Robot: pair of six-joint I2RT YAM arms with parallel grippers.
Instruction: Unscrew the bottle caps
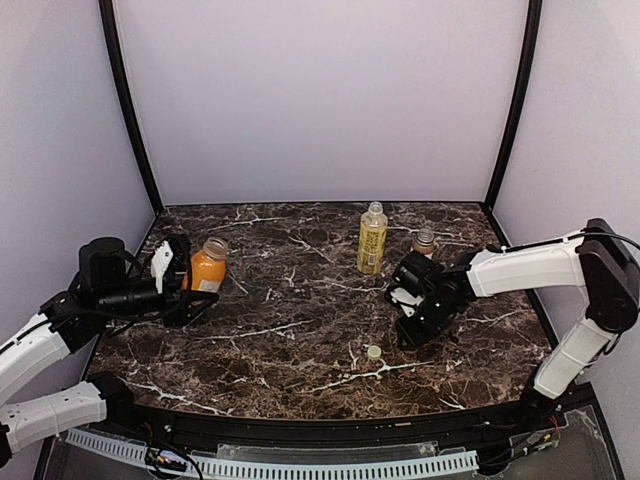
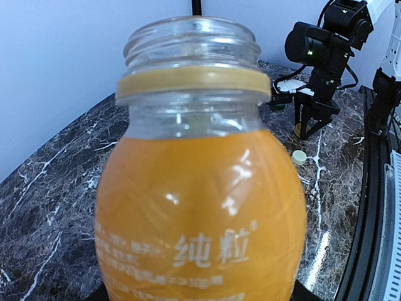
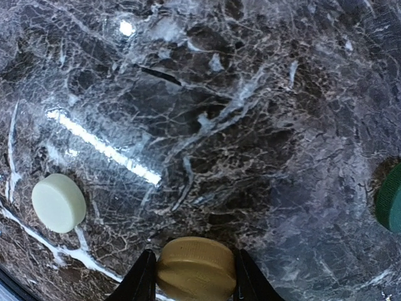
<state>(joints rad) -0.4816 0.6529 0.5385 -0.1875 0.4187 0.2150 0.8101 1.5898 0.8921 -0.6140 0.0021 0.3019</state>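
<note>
The right claw [image 3: 195, 277] pinches the golden tan cap [image 3: 195, 264] by its sides, low over the marble bench [image 3: 207, 125], between the cream cap [image 3: 59, 202] and green cap [image 3: 392, 198], while the open orange bottle [image 2: 200, 207] stands at the left claw [image 1: 188, 292], grip unclear.

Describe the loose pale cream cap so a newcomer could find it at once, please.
On the dark marble table, look front right, beside the right gripper. The small round pale cream plastic cap lies flat alone there; the golden tan cap sits inside the gripper.
</note>
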